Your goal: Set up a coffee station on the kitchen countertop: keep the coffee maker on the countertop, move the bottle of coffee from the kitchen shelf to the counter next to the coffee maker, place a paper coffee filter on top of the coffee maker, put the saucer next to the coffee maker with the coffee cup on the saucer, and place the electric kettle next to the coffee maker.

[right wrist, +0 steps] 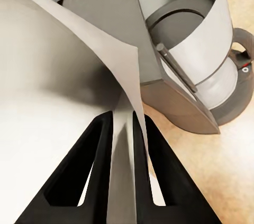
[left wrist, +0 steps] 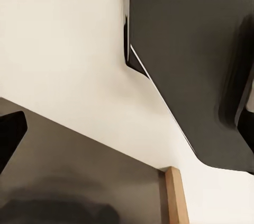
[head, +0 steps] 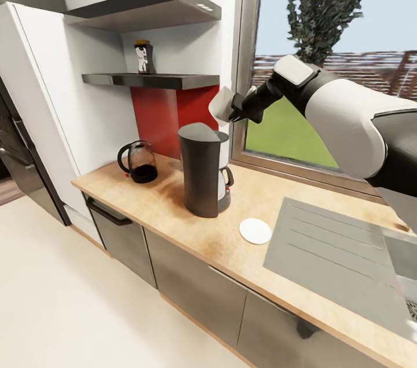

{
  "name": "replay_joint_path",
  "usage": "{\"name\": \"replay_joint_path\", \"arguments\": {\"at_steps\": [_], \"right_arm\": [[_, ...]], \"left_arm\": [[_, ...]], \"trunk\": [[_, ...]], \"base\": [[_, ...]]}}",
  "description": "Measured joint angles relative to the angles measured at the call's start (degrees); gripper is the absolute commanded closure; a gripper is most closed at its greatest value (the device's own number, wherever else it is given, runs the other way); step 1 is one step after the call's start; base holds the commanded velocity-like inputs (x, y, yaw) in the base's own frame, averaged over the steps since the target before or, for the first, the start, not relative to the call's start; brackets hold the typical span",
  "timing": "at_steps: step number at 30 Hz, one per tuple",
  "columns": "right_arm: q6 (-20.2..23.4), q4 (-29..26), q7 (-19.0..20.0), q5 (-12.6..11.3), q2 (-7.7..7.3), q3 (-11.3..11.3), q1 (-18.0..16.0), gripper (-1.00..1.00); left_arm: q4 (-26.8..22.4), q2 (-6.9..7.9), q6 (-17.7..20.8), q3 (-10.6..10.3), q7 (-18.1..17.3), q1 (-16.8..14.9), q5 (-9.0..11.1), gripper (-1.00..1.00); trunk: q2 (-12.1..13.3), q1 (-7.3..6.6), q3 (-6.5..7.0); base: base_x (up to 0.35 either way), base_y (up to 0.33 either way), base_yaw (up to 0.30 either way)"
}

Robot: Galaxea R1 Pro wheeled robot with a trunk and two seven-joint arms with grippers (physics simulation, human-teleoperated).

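Note:
The tall dark-grey coffee maker (head: 201, 174) stands on the light-wood kitchen countertop (head: 168, 206). Just above and to the right of its lid, my right gripper (head: 231, 112) is shut on the white paper coffee filter (head: 222, 105). In the right wrist view the filter's edge (right wrist: 123, 128) is pinched between the black fingers (right wrist: 95, 176), with the coffee maker (right wrist: 174, 49) below. The electric kettle (head: 138, 161) sits left of the machine. The white saucer (head: 255, 230) lies to its right. The bottle of coffee (head: 142, 56) stands on the kitchen shelf (head: 150, 80).
A grey steel sink with drainboard (head: 336, 252) is inset at the right. A thick dark wedge slab (head: 145, 8) hangs above the shelf. A window (head: 324, 37) runs behind the counter. Grey cabinet fronts (head: 191, 287) sit below, and a tall dark appliance (head: 23, 165) stands at left.

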Motion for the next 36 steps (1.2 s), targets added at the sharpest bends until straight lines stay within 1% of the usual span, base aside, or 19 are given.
{"name": "replay_joint_path", "arguments": {"at_steps": [12,22,32,36], "right_arm": [[0.00,0.06,0.00,0.00,-0.26,0.06,0.38,1.00],[0.00,0.10,-0.01,0.01,-0.42,0.07,1.27,1.00],[0.00,0.10,0.00,0.11,-0.97,0.16,2.25,1.00],[0.00,0.10,0.00,0.12,-1.11,0.16,3.13,1.00]], "left_arm": [[0.00,0.00,0.00,0.01,0.00,0.03,0.05,-1.00],[0.00,0.00,0.00,0.00,0.00,0.01,0.07,-1.00],[0.00,0.00,0.00,0.02,0.00,0.05,0.00,-1.00],[0.00,0.00,0.00,0.00,0.00,0.03,0.07,-1.00]], "trunk": [[-0.01,-0.01,0.00],[0.00,-0.02,0.00],[0.00,0.00,0.00],[0.00,-0.02,0.00]], "base": [[0.014,0.001,0.000],[0.185,0.000,0.000],[0.041,0.000,0.000],[0.186,0.000,0.000]]}}
